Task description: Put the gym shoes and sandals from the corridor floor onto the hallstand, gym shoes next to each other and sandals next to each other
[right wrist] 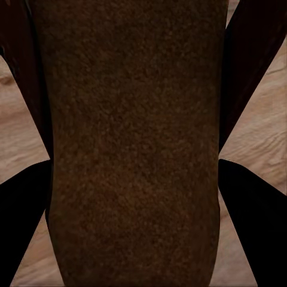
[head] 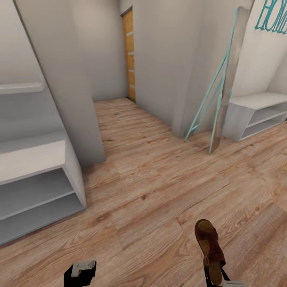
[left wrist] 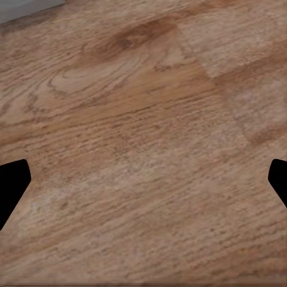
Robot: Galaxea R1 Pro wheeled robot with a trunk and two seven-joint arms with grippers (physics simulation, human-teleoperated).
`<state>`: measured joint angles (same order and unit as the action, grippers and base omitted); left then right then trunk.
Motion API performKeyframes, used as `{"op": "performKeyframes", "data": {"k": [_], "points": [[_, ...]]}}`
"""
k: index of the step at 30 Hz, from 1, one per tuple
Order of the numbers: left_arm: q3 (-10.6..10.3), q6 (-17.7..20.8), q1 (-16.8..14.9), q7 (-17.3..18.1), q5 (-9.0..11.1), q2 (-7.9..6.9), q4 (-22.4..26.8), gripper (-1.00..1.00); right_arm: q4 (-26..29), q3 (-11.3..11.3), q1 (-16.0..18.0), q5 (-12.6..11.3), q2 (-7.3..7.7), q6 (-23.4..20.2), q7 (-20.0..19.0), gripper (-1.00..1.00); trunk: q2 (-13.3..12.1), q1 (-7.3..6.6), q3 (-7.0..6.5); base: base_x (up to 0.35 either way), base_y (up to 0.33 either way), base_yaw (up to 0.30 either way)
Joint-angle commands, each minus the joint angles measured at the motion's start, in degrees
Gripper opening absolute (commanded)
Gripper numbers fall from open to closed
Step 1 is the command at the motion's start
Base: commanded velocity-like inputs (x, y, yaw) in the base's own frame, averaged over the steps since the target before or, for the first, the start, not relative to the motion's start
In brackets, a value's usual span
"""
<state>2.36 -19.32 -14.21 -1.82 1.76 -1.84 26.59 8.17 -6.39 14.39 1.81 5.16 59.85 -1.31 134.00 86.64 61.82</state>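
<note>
A dark brown sandal (head: 208,244) is held above the corridor floor (head: 159,179) at the lower right, toe pointing away from me. My right gripper (head: 217,279) is shut on its heel end; in the right wrist view the sandal's sole (right wrist: 134,149) runs between the two dark fingers (right wrist: 251,227). My left gripper (head: 81,272) hangs low at the lower left, open and empty, its fingers (left wrist: 12,185) far apart over bare planks. The hallstand (head: 34,159), pale grey with two open shelf rows, stands at the left. The gym shoes are out of view.
A white wall corner (head: 71,99) juts out behind the hallstand. A teal-framed panel (head: 223,87) leans on the far wall. A second low white shelf unit (head: 255,113) stands at the right, and an orange door (head: 129,56) closes the corridor's end.
</note>
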Motion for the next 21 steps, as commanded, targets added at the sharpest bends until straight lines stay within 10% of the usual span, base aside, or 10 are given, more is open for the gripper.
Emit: {"op": "performKeyframes", "data": {"k": [1, 21], "points": [[-0.07, -0.19, -0.03, -0.11, 0.18, -0.01, -0.05, 1.0, -0.02, -0.34, 0.03, 0.19, -0.02, 0.15, -0.13, -1.0, 0.02, -0.02, 0.03, -0.052, 0.045, 0.073], [-0.07, -0.19, -0.03, -0.11, 0.18, -0.01, -0.05, 1.0, -0.08, -0.38, 0.03, 0.06, -0.5, 0.15, -0.1, -1.0, 0.02, -0.02, -0.99, -0.004, 0.004, 0.205]]}}
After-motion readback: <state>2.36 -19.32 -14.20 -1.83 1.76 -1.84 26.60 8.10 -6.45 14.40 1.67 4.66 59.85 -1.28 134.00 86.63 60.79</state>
